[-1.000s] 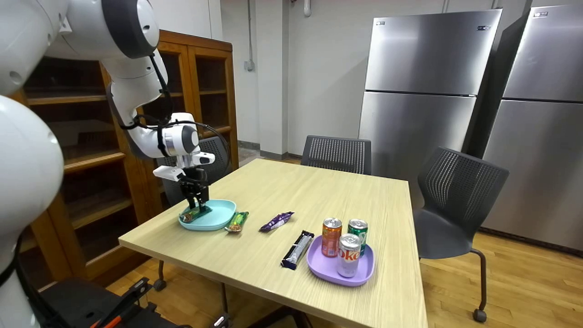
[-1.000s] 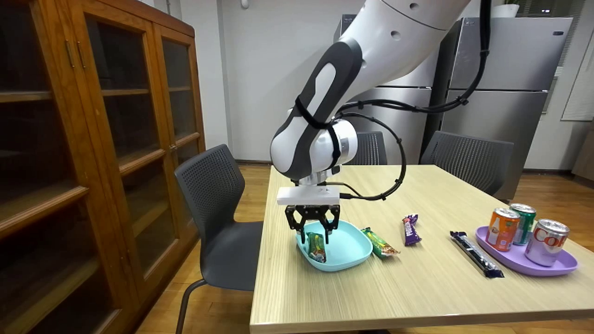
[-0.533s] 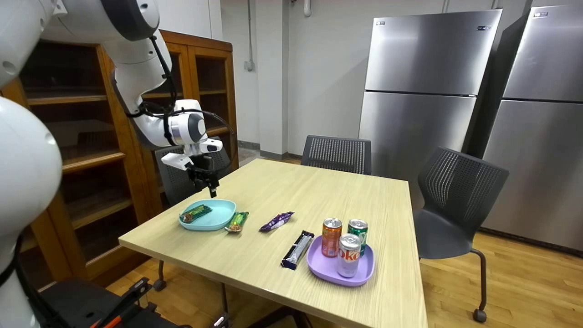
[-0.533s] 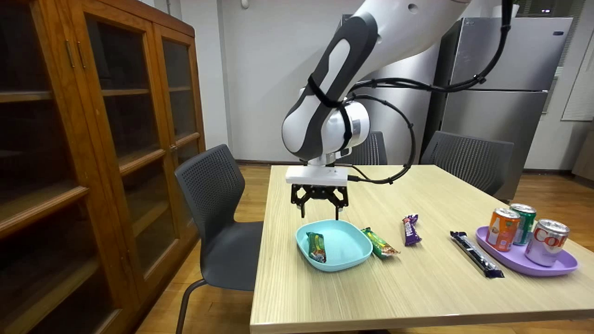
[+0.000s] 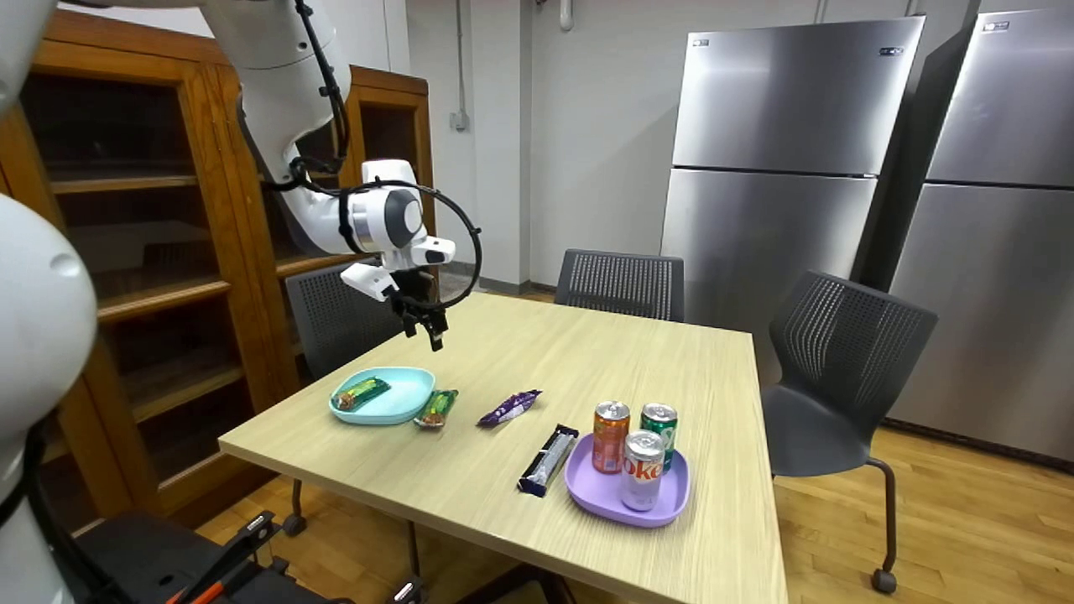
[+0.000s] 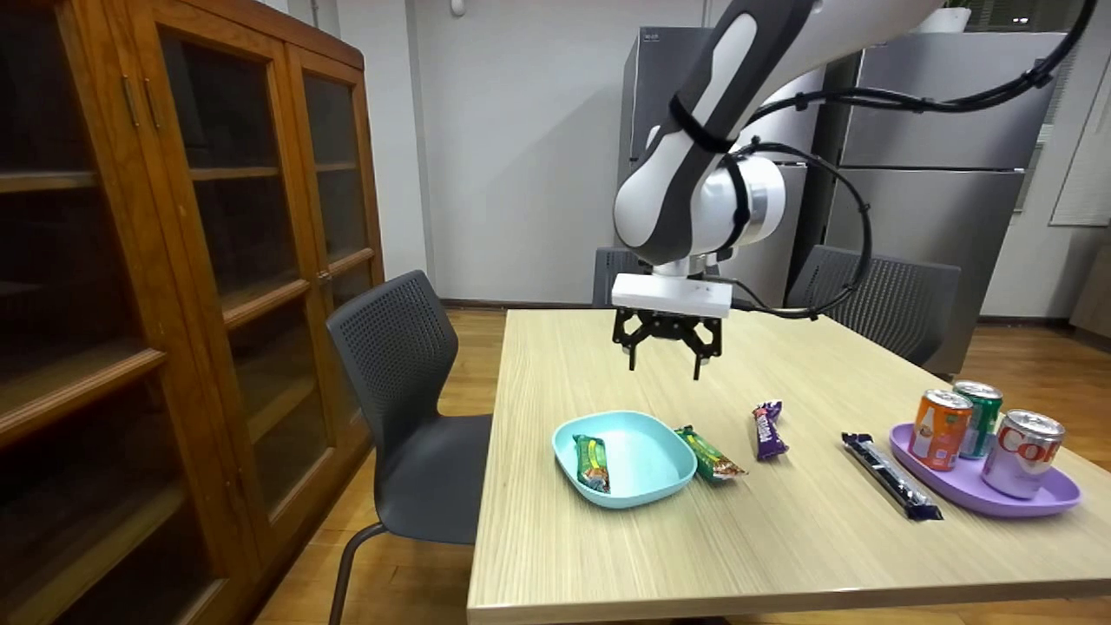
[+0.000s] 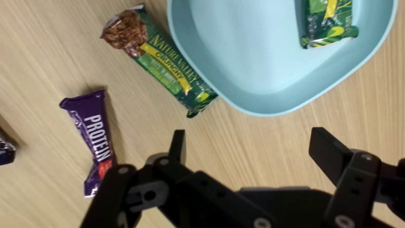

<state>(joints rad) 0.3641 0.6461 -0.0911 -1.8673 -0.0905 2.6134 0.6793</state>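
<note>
Fingers (image 7: 329, 152) are standing wide apart and gripping nothing: they are moving clear of the blue tray (image 6: 647, 456), and the green-wrapped bar (image 6: 592, 464) is lying free inside it, left of the tray's middle in an exterior view, upper right in the wrist view. Judgement: the placing of this bar is looking complete. Against the frame one second back, where they are straddling the bar low in the tray, the fingers are now hanging above the table (image 6: 738, 538), higher and further right in both exterior views. The bar itself is showing no shift. A second green bar (image 7: 164, 63) is lying just beside the tray, contact uncertain, and a purple bar (image 7: 95, 136) is resting at left in the wrist view; both are keeping their places.
</note>
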